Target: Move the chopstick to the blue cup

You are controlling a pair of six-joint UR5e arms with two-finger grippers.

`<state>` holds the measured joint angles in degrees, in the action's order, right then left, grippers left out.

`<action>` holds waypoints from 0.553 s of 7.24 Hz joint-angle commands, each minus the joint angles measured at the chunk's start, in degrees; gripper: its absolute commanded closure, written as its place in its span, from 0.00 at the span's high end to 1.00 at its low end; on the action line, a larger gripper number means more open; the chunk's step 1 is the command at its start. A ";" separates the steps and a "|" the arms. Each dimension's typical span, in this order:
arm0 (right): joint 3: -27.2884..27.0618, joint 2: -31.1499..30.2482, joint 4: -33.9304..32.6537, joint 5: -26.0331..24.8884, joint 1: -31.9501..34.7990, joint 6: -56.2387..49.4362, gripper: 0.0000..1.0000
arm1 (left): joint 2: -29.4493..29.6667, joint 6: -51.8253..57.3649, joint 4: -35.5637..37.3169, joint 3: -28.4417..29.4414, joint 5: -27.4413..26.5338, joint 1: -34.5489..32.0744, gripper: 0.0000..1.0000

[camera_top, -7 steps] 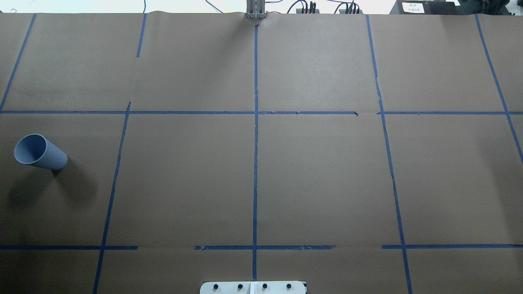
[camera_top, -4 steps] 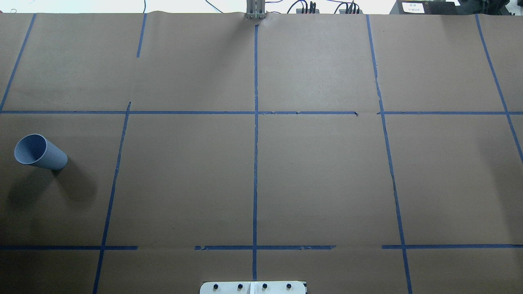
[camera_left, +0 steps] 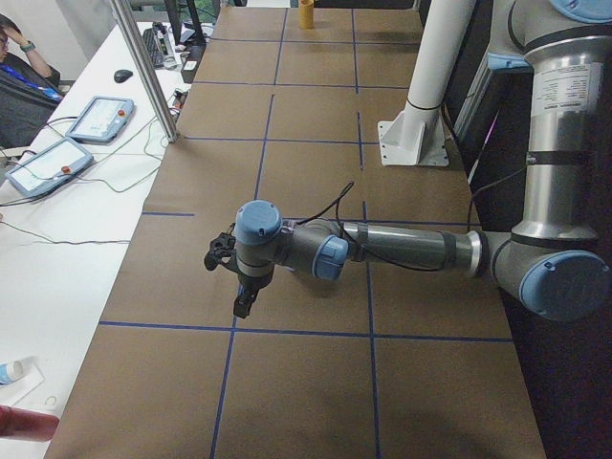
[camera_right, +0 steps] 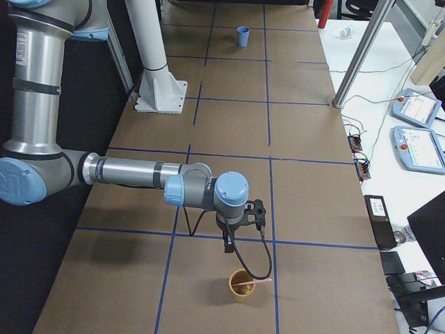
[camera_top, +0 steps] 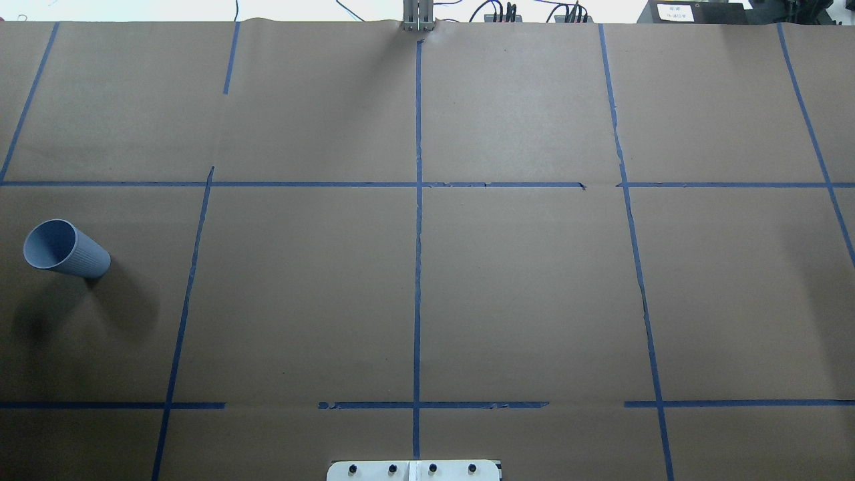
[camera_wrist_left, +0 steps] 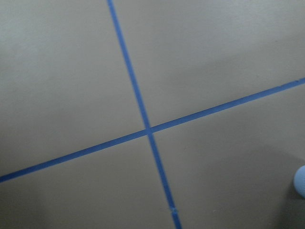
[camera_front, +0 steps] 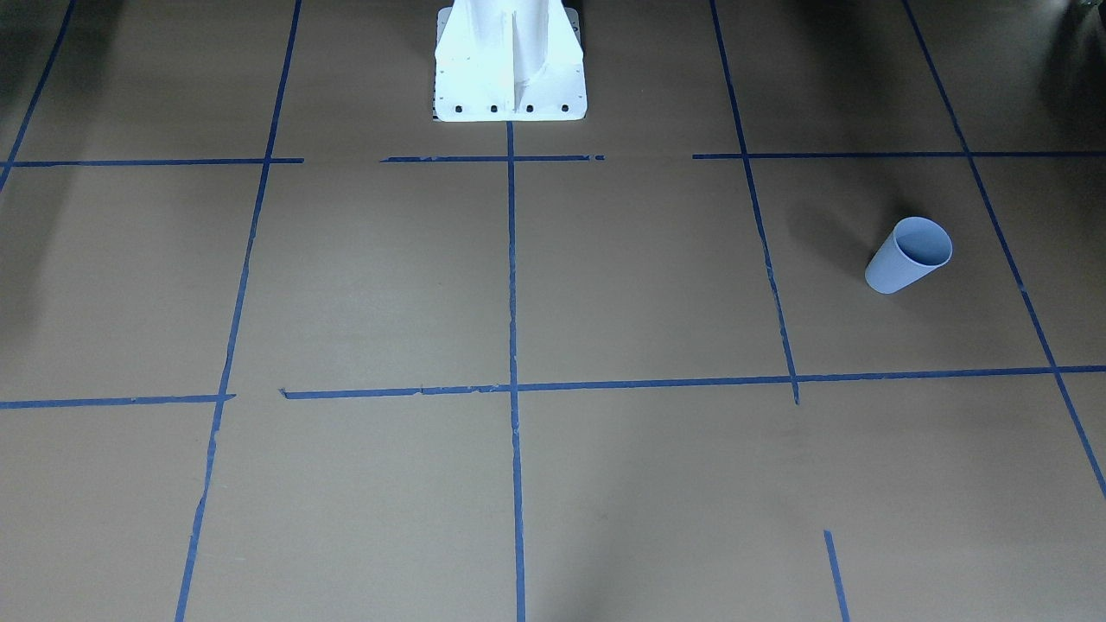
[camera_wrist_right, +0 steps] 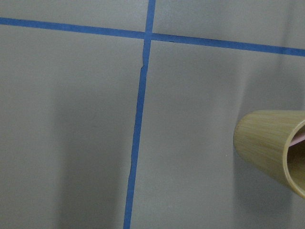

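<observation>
The pale blue ribbed cup (camera_top: 65,249) stands upright at the table's left end; it also shows in the front view (camera_front: 909,255), far off in the right side view (camera_right: 243,36), and as a sliver in the left wrist view (camera_wrist_left: 301,181). A thin pinkish-red chopstick (camera_right: 252,282) leans in a bamboo cup (camera_right: 242,286) at the right end. The left gripper (camera_left: 241,306) hangs above the table at the left end. The right gripper (camera_right: 227,243) hangs just behind the bamboo cup. I cannot tell whether either is open or shut.
The brown paper table (camera_top: 521,287) carries blue tape lines (camera_top: 417,267). The white robot base (camera_front: 510,60) stands at the near-middle edge. The bamboo cup shows at the right edge of the right wrist view (camera_wrist_right: 271,150). Tablets (camera_right: 421,129) and cables lie on the side bench.
</observation>
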<state>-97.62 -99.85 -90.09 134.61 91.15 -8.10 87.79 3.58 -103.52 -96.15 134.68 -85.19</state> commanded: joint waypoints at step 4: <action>-0.03 0.01 0.00 0.21 -0.27 0.01 1.00 | -1.47 -41.79 -14.06 -4.84 -5.00 19.41 1.00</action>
<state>-97.62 -99.85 -90.09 134.82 90.89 -8.09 87.21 -31.93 -114.41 -100.64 133.60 -70.03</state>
